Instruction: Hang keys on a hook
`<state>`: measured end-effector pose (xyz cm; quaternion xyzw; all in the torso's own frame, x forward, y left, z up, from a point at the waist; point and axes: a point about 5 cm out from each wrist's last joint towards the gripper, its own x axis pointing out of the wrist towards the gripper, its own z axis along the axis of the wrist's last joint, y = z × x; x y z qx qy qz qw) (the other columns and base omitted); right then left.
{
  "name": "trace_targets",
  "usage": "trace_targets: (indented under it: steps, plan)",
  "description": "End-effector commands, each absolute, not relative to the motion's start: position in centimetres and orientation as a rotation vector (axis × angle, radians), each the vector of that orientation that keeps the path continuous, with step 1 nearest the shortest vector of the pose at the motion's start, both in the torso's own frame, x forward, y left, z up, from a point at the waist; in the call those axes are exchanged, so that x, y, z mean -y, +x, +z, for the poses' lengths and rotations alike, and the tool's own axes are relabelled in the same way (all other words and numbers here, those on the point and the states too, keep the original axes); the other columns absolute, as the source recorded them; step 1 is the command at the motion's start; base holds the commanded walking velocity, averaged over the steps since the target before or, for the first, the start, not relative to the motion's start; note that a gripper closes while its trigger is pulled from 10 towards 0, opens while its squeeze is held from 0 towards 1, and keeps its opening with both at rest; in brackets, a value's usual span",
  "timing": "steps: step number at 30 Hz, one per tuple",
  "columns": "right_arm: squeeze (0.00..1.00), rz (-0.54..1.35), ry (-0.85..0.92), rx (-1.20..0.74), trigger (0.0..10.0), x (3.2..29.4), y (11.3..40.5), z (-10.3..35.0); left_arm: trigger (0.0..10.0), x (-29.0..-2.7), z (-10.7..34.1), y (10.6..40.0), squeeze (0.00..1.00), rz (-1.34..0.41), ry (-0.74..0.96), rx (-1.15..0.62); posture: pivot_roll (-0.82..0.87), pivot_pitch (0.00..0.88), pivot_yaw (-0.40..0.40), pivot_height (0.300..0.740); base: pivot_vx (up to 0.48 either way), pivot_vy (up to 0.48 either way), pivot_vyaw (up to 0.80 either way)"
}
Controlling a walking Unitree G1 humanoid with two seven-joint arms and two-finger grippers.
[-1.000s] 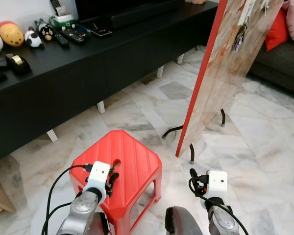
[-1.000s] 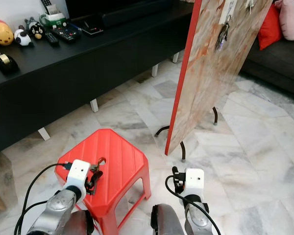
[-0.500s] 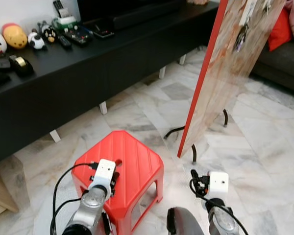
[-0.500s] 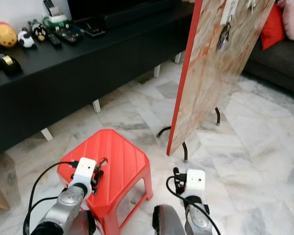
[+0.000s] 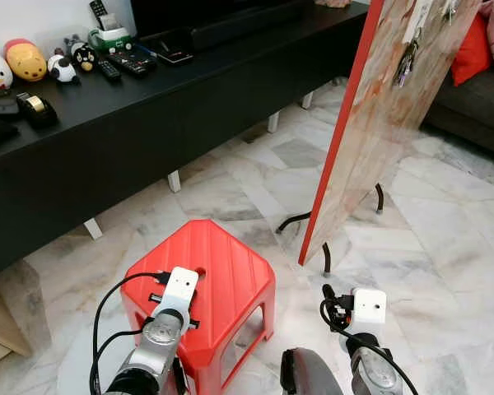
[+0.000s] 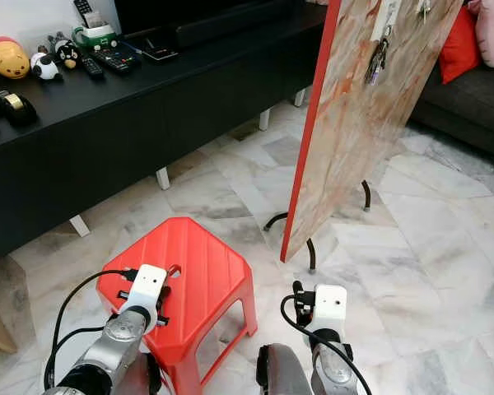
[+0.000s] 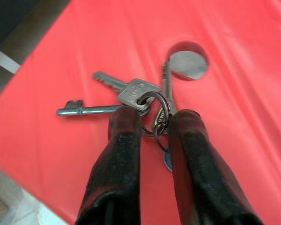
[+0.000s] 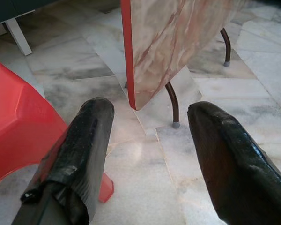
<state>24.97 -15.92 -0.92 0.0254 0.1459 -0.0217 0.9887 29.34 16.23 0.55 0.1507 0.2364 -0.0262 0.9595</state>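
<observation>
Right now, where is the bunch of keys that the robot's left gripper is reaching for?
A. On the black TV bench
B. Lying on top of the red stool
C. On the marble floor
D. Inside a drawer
B: the left wrist view shows the keys lying on the top of the red stool, near its round hole, with the left gripper set either side of the key ring.

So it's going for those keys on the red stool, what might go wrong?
The left gripper straddles only the thin ring of the keys lying flat on the stool; the fingers might slip off it. The board leans tilted, and one bunch hangs there already, so hooking could be fiddly.
</observation>
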Motion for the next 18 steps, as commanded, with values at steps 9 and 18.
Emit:
trace_targets:
  steps: [9, 18]
  plan:
    - [0.00, -0.052, 0.055, -0.302, 10.0, 16.07, 24.88, -1.16, 0.0, -16.36, 0.13, 29.08, 0.00, -0.056, 0.332, -0.493, -0.01, 0.071, -0.085, 0.600, 0.000, 0.000, 0.00]
    - [0.00, -0.050, 0.055, -0.306, 10.0, 16.02, 24.80, -1.29, 0.0, -16.49, -0.08, 28.90, 0.00, -0.052, 0.352, -0.499, -0.01, 0.072, -0.085, 0.600, 0.000, 0.000, 0.00]
